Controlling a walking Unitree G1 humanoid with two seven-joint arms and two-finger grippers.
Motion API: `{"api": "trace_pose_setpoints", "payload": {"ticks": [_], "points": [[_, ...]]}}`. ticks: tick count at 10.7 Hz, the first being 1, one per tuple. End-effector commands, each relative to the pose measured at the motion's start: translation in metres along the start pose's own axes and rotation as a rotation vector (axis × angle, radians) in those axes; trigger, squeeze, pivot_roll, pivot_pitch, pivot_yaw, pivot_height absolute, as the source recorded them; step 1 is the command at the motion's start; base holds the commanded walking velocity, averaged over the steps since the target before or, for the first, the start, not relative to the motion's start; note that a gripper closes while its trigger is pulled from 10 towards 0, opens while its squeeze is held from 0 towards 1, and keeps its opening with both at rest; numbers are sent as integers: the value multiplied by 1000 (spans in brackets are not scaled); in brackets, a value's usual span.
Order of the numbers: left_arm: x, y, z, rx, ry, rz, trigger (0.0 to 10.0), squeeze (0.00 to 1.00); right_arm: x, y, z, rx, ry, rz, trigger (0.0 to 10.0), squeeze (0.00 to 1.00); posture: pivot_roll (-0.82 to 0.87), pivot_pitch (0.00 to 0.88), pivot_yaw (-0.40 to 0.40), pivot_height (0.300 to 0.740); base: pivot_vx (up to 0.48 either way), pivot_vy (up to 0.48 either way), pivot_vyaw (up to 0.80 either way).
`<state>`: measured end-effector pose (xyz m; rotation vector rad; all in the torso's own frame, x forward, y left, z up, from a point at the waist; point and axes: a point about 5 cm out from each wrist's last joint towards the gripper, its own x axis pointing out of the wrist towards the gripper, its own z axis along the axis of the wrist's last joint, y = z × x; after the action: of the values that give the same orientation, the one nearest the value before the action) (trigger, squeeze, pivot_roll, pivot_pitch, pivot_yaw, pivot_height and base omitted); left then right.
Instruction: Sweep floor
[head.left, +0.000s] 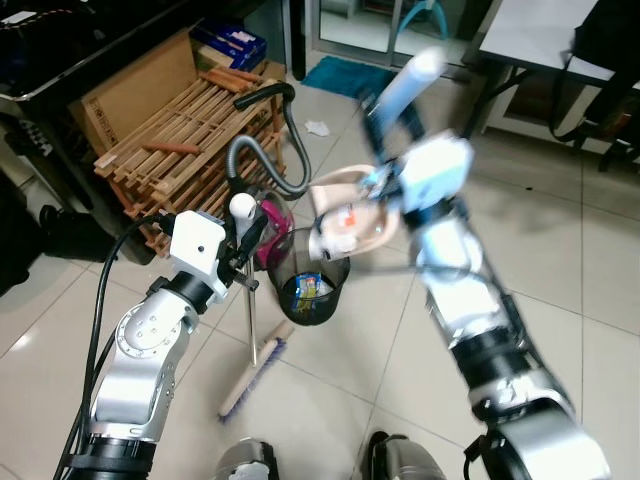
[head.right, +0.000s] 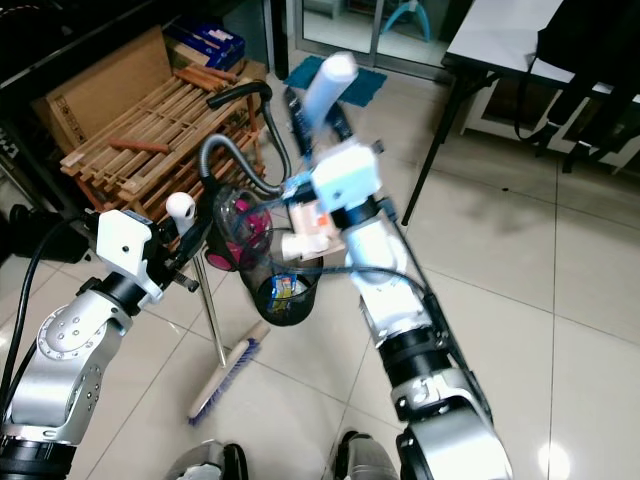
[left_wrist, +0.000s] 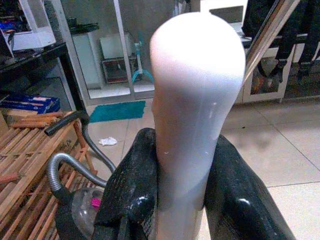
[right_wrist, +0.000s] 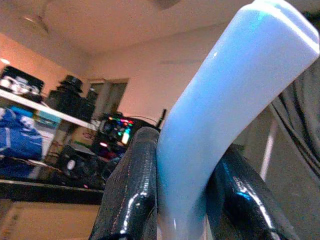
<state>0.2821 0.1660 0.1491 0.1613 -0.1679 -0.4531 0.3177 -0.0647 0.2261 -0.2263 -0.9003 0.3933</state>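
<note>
1. The left gripper (head.left: 243, 238) is closed around the white top of the broom (head.left: 252, 372) handle. The handle runs almost straight down from it to the brush head, which lies on the tiled floor (head.left: 600, 270) just in front of the robot.
2. The right gripper (head.right: 312, 112) is clamped on the pale blue handle of the dustpan (head.left: 352, 222). It holds the pan raised and tilted over the black bin (head.left: 308, 288).
3. I judge the pan is nearly above the bin mouth, so emptying is the next step.
4. The right arm covers part of the pan; whether dirt is inside is hard to see.

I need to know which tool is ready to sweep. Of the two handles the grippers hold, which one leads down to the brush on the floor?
The white-knobbed handle in the left gripper: its metal pole runs down to the broom head. The right gripper holds the pale blue handle.
</note>
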Motion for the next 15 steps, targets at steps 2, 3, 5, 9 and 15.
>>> {"api": "trace_pose_setpoints", "payload": {"ticks": [2,3,5,9,15], "points": [[2,2,3,29,-17,6,10000,0,-2,22,18,-39,-124,120,10000,0,-3,60,29,740,0,0,0],[1,3,3,32,-15,6,10000,0,-2,24,19,-59,-136,136,10000,0,-3,60,29,740,0,0,0],[1,8,4,60,-23,26,10000,0,12,-9,24,-91,-159,-37,10000,0,-5,59,30,740,0,0,0],[10,18,17,199,-119,38,10000,0,0,-114,8,-401,49,-403,10000,0,-21,77,33,740,0,0,0],[36,10,-7,278,-68,-119,10000,0,-88,-123,-52,-289,513,-683,10000,0,-45,142,37,740,0,0,0]]}}
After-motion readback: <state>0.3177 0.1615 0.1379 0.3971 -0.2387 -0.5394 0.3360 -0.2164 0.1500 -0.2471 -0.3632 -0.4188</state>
